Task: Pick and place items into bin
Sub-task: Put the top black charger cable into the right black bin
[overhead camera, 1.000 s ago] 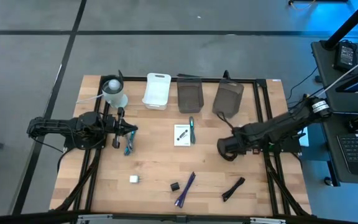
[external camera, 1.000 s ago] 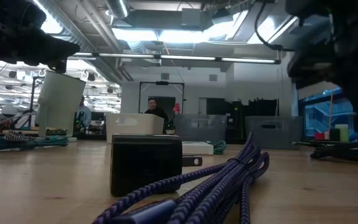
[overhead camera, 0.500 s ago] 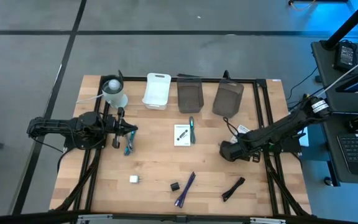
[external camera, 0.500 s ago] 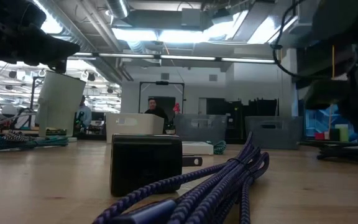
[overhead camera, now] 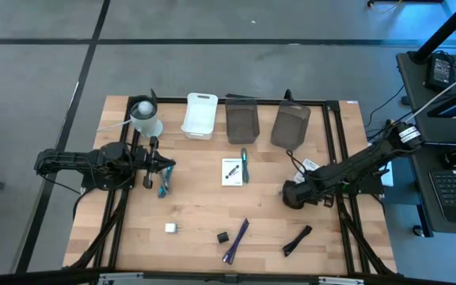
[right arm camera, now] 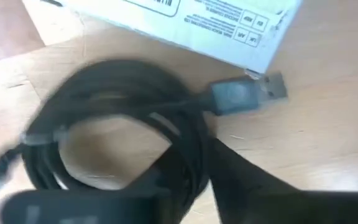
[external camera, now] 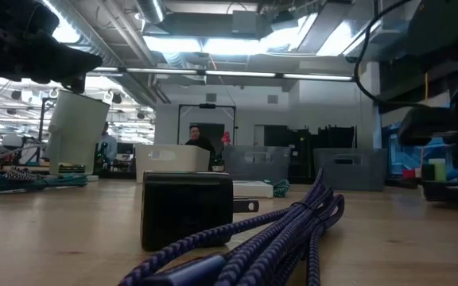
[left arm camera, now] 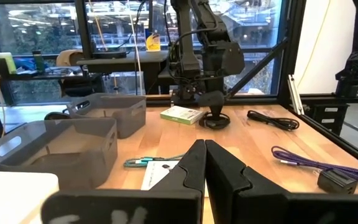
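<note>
My right gripper [overhead camera: 291,195] is low over a black coiled cable [right arm camera: 123,118] with a USB plug [right arm camera: 244,94], at the table's right. It is almost shut, and its fingers [right arm camera: 260,180] stand on either side of the coil's near strand; I cannot tell whether they touch it. My left gripper [left arm camera: 204,165] is shut and empty above the table's left side [overhead camera: 161,166]. A teal cable [overhead camera: 245,165] lies beside a white card [overhead camera: 230,171] mid-table. A purple cable [overhead camera: 236,240], a black cube [overhead camera: 222,237], a white cube [overhead camera: 170,228] and a black cable [overhead camera: 297,241] lie near the front edge.
A white bin [overhead camera: 199,115] and two grey bins [overhead camera: 241,123] [overhead camera: 291,125] stand along the far edge, with a white cup [overhead camera: 145,117] to their left. A small white box [right arm camera: 185,22] lies just beyond the coil. A teal cord [overhead camera: 165,186] lies under my left gripper. A person shows in the room behind.
My right gripper has gone down and a little toward the table's near edge, onto the black coiled cable. My left arm has kept still.
</note>
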Motion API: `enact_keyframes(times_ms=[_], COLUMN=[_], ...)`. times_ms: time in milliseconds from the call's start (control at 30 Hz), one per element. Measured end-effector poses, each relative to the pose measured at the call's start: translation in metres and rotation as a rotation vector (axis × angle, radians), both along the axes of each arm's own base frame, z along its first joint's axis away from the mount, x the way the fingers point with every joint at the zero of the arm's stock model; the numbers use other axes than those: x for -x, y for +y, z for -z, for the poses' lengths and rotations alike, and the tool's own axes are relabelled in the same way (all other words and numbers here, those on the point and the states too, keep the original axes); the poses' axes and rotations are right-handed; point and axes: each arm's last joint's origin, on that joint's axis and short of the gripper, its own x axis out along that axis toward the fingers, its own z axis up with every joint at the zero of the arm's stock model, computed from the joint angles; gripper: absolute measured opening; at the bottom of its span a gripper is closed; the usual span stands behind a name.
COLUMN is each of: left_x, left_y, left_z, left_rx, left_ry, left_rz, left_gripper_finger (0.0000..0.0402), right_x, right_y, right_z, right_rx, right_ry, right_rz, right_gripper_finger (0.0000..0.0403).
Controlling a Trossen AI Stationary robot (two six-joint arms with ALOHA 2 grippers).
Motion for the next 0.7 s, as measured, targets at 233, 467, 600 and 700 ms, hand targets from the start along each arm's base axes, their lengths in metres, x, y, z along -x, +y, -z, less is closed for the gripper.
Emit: enact_keyframes(times_ms=[233,467,600,700], left_x=[0.0,0.0,0.0,0.0], left_y=[0.001,0.001,0.002,0.004], left_z=[0.0,0.0,0.0,-0.001], left_rx=[0.001,0.001,0.004,0.033], left_ry=[-0.003,-0.004,-0.005,-0.008], left_rz=[-0.043,-0.048,-0.078,-0.127], left_gripper_finger=[0.0004,0.0004,0.0004,0.0004], right_x=[-0.016,-0.038,-0.04,-0.039], right_y=[0.006,0.008,-0.007,-0.026], right_z=[-0.02,-0.074,-0.112,-0.141], right_rx=[-0.004,0.16,0.304,0.407], right_ry=[-0.115,-0.283,-0.301,-0.286], right_rz=[-0.135,-0.236,-0.274,-0.32], right_gripper_finger=[0.0025,0.001,0.001,0.001])
